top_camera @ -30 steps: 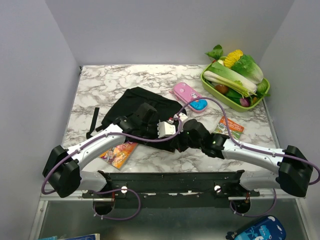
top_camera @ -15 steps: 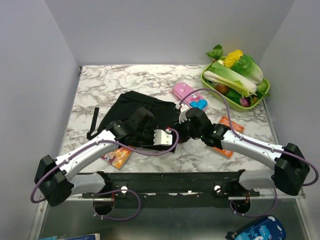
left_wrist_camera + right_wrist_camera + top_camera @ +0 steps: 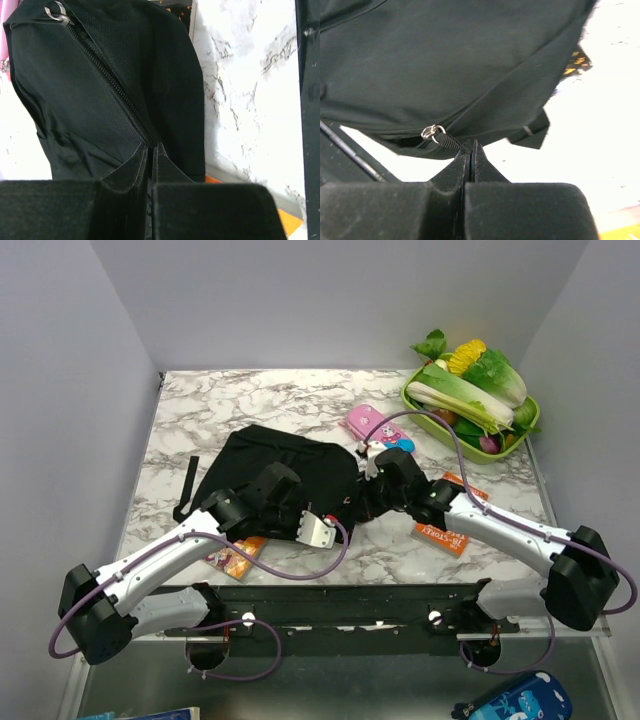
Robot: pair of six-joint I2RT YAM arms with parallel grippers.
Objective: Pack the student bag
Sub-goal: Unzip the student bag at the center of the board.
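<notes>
The student bag (image 3: 270,455) is a black fabric backpack lying flat at the table's middle left. My left gripper (image 3: 335,508) is shut on the bag's fabric at the near end of its zipper (image 3: 107,80), as the left wrist view shows (image 3: 150,148). My right gripper (image 3: 362,496) is at the bag's right edge. It is shut on the black pull tab (image 3: 454,143) of the silver zipper slider (image 3: 432,132), its fingertips meeting just below the bag (image 3: 470,60). The slider also shows at the far end of the zipper in the left wrist view (image 3: 57,12).
A pink pencil case (image 3: 378,432) lies just beyond the right gripper. A green tray of vegetables (image 3: 470,400) stands at the back right. One orange booklet (image 3: 445,530) lies under the right arm and another (image 3: 235,550) under the left. A black strap (image 3: 188,485) trails left of the bag.
My right gripper has moved away from the near edge with the zipper pull. My left arm has drawn back toward the near left with the fabric. The bag now lies flatter and stretched.
</notes>
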